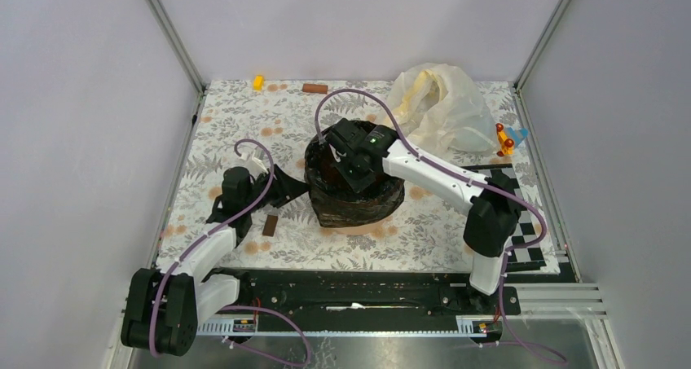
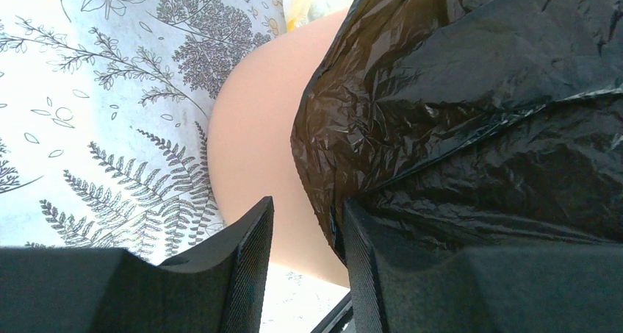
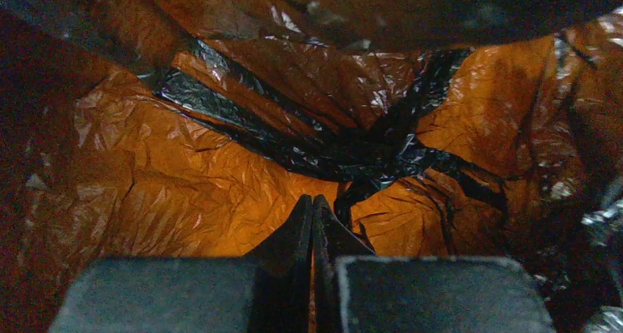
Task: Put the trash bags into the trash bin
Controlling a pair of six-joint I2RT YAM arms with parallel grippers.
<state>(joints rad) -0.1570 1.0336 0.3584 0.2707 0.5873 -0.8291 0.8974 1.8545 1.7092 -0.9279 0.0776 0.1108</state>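
1. Grey walls close in a fern-printed bench (image 1: 244, 108). The trash bin (image 2: 250, 149) stands mid-bench, with the black trash bag (image 2: 477, 127) draped over its rim and lining the inside.
2. The right end effector (image 3: 314, 201), pinched shut on nothing, sits just inside the bin's opening, above the liner.
3. The left end effector (image 2: 305, 208) is part-open by the bin's left wall (the hem lies just beside 1 finger).
4. My advice: press the liner flat while tugging the hem down evenly.
5. A white bag (image 1: 440, 104) crowds the far right and a brown block (image 1: 270, 225) lies near the left arm, so lift straight out past the rim.
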